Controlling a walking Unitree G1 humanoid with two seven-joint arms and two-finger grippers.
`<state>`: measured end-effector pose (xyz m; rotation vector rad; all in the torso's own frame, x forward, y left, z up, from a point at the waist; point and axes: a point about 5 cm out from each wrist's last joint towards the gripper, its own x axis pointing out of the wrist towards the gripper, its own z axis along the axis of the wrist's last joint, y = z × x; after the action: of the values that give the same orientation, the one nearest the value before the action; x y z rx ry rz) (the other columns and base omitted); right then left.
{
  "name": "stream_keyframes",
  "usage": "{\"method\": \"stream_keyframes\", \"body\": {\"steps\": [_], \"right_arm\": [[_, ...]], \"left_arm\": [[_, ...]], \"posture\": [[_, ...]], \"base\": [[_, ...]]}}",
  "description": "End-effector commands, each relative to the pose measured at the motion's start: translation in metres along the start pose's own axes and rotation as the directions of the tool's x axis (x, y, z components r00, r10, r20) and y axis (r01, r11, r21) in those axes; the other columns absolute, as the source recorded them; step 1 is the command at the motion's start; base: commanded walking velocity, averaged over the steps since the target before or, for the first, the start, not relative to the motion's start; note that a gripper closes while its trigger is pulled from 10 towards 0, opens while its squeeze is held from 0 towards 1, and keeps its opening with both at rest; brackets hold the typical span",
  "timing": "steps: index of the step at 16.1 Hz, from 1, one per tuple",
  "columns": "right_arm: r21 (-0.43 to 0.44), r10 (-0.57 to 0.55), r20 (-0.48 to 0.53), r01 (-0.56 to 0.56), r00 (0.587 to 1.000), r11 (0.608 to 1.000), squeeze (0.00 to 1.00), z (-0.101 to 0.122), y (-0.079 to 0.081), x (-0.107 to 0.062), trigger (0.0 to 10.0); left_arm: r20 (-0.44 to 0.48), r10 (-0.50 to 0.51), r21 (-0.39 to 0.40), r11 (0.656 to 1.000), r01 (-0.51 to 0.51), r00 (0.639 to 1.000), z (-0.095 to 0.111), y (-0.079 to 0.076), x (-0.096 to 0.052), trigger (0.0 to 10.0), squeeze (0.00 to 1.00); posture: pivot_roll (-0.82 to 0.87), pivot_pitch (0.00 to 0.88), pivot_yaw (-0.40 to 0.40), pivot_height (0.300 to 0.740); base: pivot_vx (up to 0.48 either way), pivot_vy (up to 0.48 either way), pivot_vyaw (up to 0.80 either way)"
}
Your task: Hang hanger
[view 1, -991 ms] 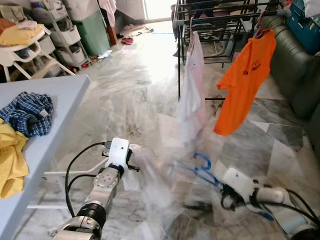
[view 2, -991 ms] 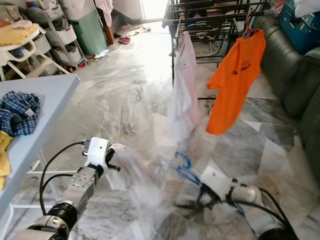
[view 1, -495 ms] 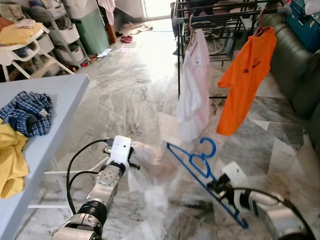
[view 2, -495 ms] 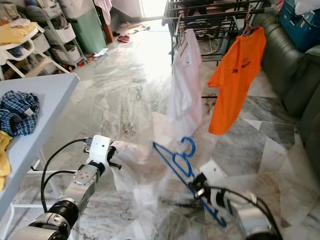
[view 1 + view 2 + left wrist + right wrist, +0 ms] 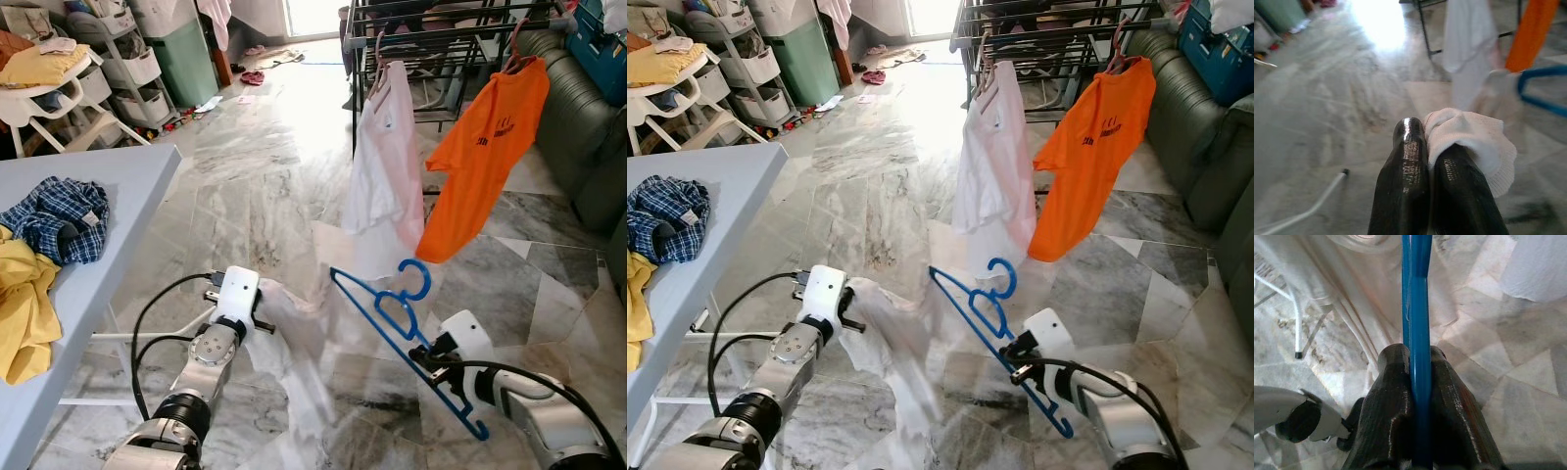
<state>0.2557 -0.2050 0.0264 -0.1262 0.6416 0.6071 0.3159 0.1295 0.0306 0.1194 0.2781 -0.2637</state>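
My right gripper [image 5: 423, 354] is shut on a blue plastic hanger [image 5: 392, 323] and holds it tilted over the marble floor, hook upward. In the right wrist view the hanger's bar [image 5: 1419, 333] runs between the two black fingers [image 5: 1393, 396]. A white garment [image 5: 294, 343] hangs loosely from my left gripper [image 5: 263, 311], which is shut on its edge; the bunched cloth [image 5: 1469, 137] sits pinched at the fingertips [image 5: 1410, 147]. Ahead stands a black drying rack [image 5: 431, 39] with a white shirt [image 5: 384, 176] and an orange T-shirt [image 5: 485, 147] hanging from it.
A light blue table [image 5: 98, 196] at my left carries a plaid cloth [image 5: 59, 220] and a yellow cloth [image 5: 24, 313]. A dark green sofa [image 5: 588, 127] lies at the right. Shelves and bins [image 5: 147, 49] line the far left wall.
My right gripper has turned the blue hanger and holds it steadier. The white garment has swung down beside my left gripper. The camera has shifted slightly.
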Motion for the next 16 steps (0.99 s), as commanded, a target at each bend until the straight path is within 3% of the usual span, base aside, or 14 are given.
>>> {"method": "stream_keyframes", "body": {"steps": [1,3,5,7,9,10,13,16], "right_arm": [[-0.034,0.035,0.002,-0.035,0.999,0.999,0.0,0.004,0.008,0.006,10.0],[-0.098,0.052,-0.051,-0.057,0.997,0.994,0.0,-0.002,0.017,0.015,10.0],[-0.143,-0.035,-0.051,0.027,0.998,0.989,0.0,-0.003,0.021,0.031,10.0],[-0.112,-0.082,-0.047,0.076,0.996,0.991,0.0,-0.002,0.02,0.036,10.0],[-0.067,-0.187,0.062,0.191,0.98,0.979,0.0,0.017,0.014,0.042,10.0],[0.026,-0.191,0.136,0.189,0.972,0.982,0.0,0.034,0.014,0.044,10.0],[0.051,-0.138,0.317,0.128,0.938,0.99,0.0,0.074,0.02,0.038,10.0],[0.084,-0.148,0.422,0.124,0.895,0.989,0.0,0.094,0.018,0.03,10.0]], "left_arm": [[-0.027,-0.006,-0.049,0.999,0.005,1.0,-0.009,0.003,-0.004,10.0,0.0],[-0.05,-0.021,-0.056,0.998,0.018,0.999,-0.019,0.0,-0.009,10.0,0.0],[-0.077,-0.011,-0.064,0.998,0.006,0.997,-0.027,-0.002,-0.013,10.0,0.0],[-0.078,-0.011,-0.07,0.998,0.006,0.997,-0.028,-0.004,-0.014,10.0,0.0],[-0.104,-0.001,-0.072,0.997,-0.007,0.995,-0.034,-0.007,-0.016,10.0,0.0],[-0.114,-0.001,-0.066,0.998,-0.007,0.994,-0.036,-0.009,-0.016,10.0,0.0],[-0.117,0.005,-0.058,0.998,-0.012,0.993,-0.034,-0.01,-0.014,10.0,0.0],[-0.091,0.015,-0.071,0.997,-0.022,0.996,-0.026,-0.008,-0.01,10.0,0.0]], "posture": [[-0.18,0.02,0.142,0.74],[-0.18,0.01,0.135,0.74],[-0.17,0.003,0.112,0.74],[-0.17,0.003,0.099,0.74],[-0.17,0.004,0.087,0.74],[-0.17,0.005,0.085,0.74],[-0.18,0.005,0.086,0.74],[-0.19,0.0,0.093,0.74]], "base": [[0.0,0.0,0.0],[0.0,0.0,0.0],[0.0,0.0,0.0],[0.0,0.0,0.0],[0.0,0.0,0.0],[0.0,0.0,0.0],[0.0,0.0,0.0],[0.0,0.0,0.0]]}}
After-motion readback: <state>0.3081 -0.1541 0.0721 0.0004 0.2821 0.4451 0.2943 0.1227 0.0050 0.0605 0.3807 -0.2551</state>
